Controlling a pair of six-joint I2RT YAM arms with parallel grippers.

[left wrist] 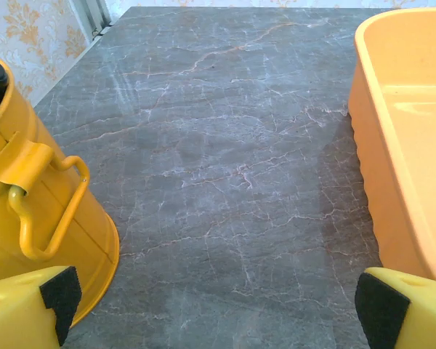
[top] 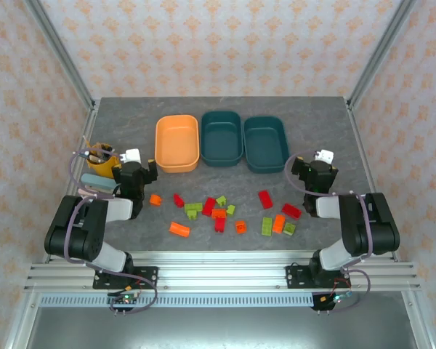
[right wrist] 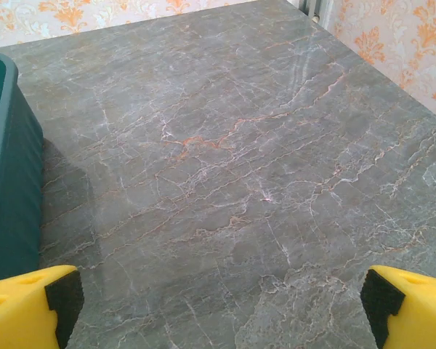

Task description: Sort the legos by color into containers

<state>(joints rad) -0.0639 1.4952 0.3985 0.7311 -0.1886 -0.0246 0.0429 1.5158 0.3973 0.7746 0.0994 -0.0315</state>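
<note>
Grey marbled tabletop (top: 123, 123), patterned wallpaper (top: 225, 43) on the walls round it.

L gripper (top: 136, 169): jaws at full spread, holding nothing. Wrist view shows its pads (left wrist: 58, 294) wide apart above bare stone, with the yellow cup (left wrist: 36, 218) close on the left and the light orange tub (left wrist: 400, 145) close on the right.

R gripper (top: 314, 169): also fully spread, holding nothing. It sits above bare stone, with the wall of the right teal tub (right wrist: 11, 167) on its left.

Tubs stand in one row at mid-table, l. to r.: light orange, middle teal tub (top: 221, 138), right teal.

Legos (top: 209, 206): red, orange and yellow-green mixed, all loose on the table betw. the arms, nearer the bases than the tubs are. An orange brick (top: 155, 199) lies near the L gripper and a red brick (top: 291, 211) near the R.
</note>
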